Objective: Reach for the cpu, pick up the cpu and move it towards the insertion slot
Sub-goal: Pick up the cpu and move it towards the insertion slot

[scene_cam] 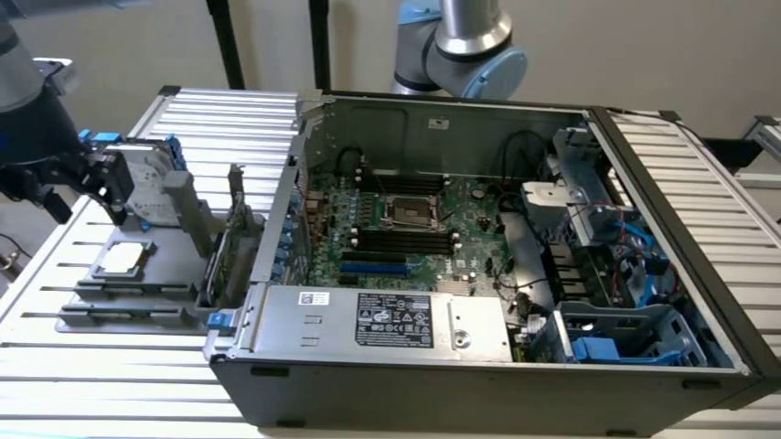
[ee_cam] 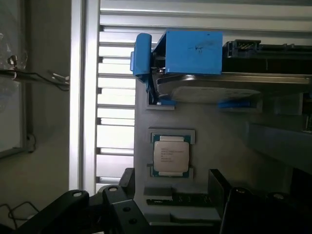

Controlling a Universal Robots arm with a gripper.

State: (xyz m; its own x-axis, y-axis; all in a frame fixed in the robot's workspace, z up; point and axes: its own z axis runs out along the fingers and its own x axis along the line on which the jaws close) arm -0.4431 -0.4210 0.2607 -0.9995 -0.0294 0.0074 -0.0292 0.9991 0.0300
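Observation:
The cpu (scene_cam: 126,259) lies flat in a recess of the grey holder tray (scene_cam: 91,297) at the exterior view's left, outside the computer case; its silvery face points up. In the wrist view the cpu (ee_cam: 170,155) sits just beyond my dark fingers (ee_cam: 122,204). My gripper (scene_cam: 73,197) hangs above the tray's far end, beside the upright hard drive, open with nothing between its fingers. It stands apart from the cpu. The insertion slot (scene_cam: 407,210), a metal-framed square socket, sits in the middle of the motherboard inside the open case.
An upright silver hard drive with blue clips (scene_cam: 146,178) stands on the tray close to my gripper, also seen as the hard drive (ee_cam: 214,87). A card (scene_cam: 238,233) stands on edge against the case wall (scene_cam: 287,210). Slatted metal table (scene_cam: 219,114) lies below.

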